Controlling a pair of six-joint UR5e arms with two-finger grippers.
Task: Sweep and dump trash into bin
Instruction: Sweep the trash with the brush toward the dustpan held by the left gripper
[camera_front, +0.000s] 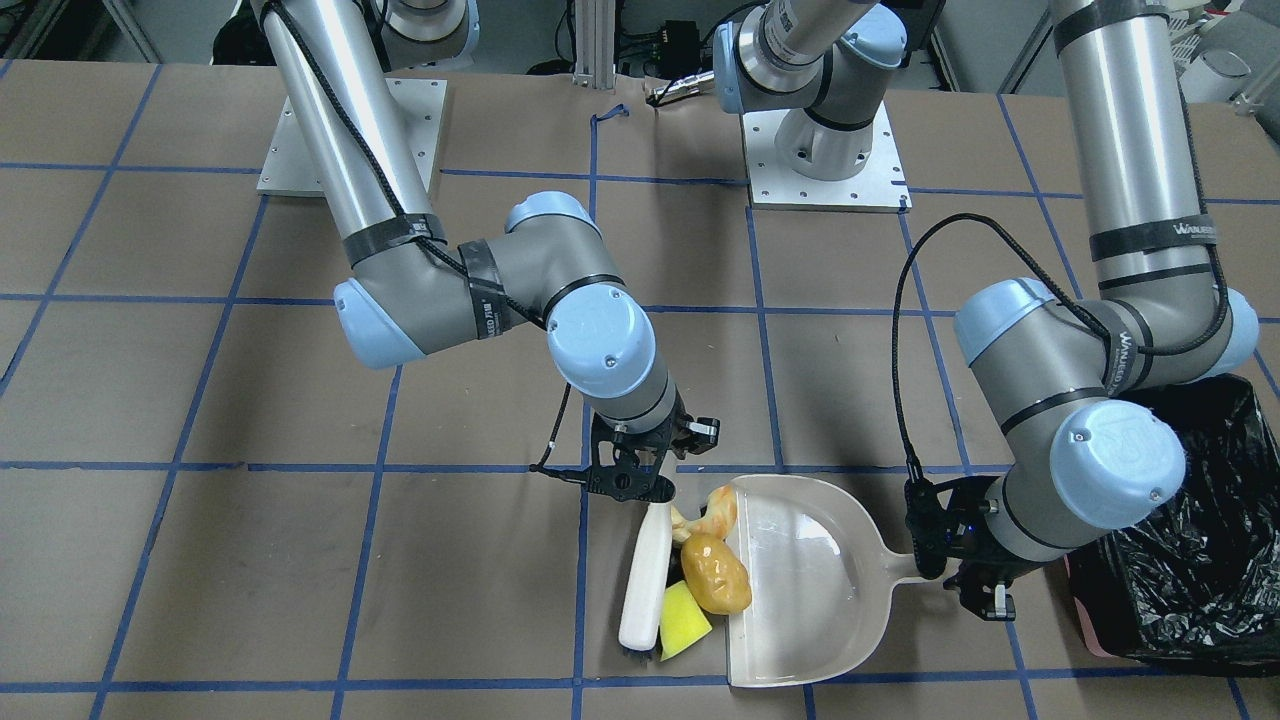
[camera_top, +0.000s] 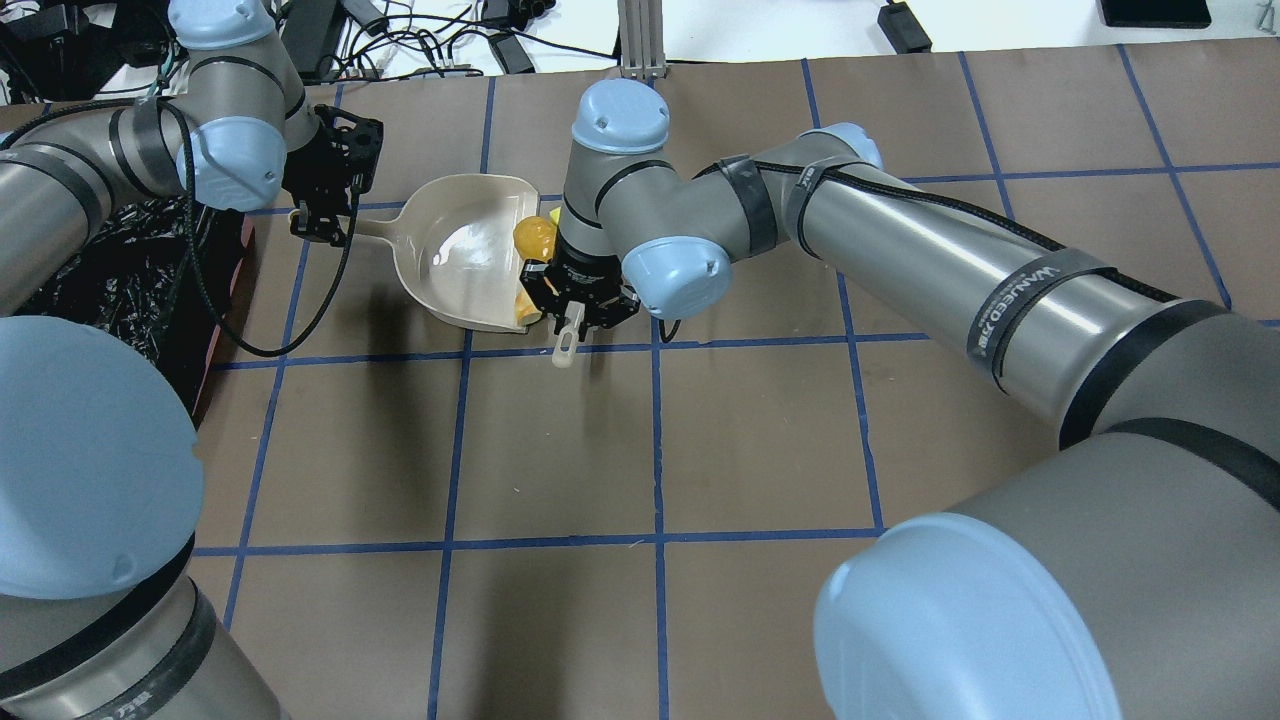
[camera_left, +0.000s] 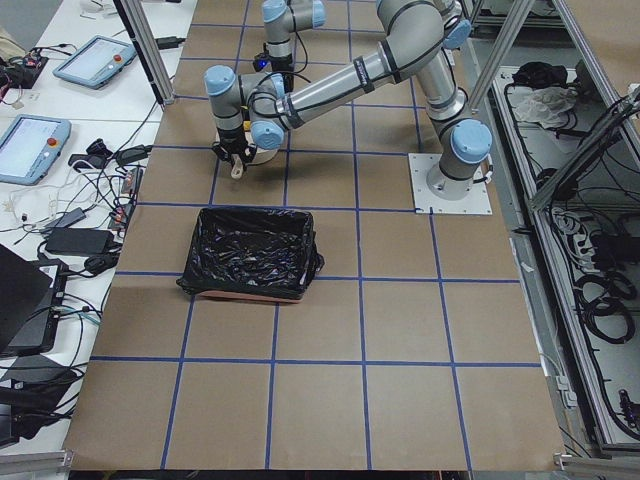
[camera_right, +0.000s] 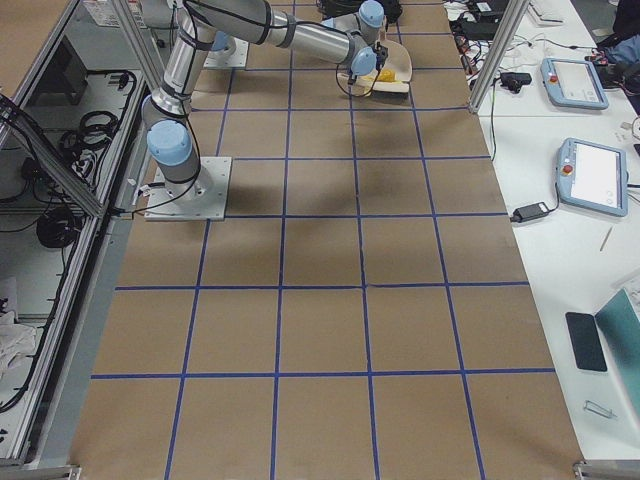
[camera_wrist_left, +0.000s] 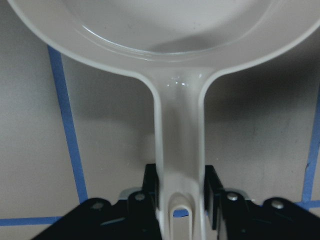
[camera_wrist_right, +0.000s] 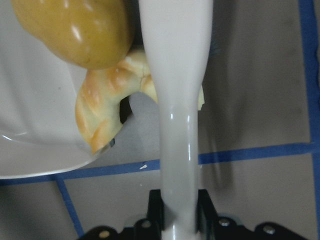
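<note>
left tool grips the dustpan handle, right tool grips the brush — croissant, potato-shaped lump, sponge wedge at the pan's open edge; bin at frame right.

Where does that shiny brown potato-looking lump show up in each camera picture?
Front-facing: potato lump low centre, at the dustpan mouth.
Overhead: potato lump upper left-centre, at the dustpan's right edge.
Exterior left: too small to tell.
Exterior right: too small to tell.
Left wrist: not in it.
Right wrist: top left, beside the brush handle.
Shared landmark: the cream dustpan.
</note>
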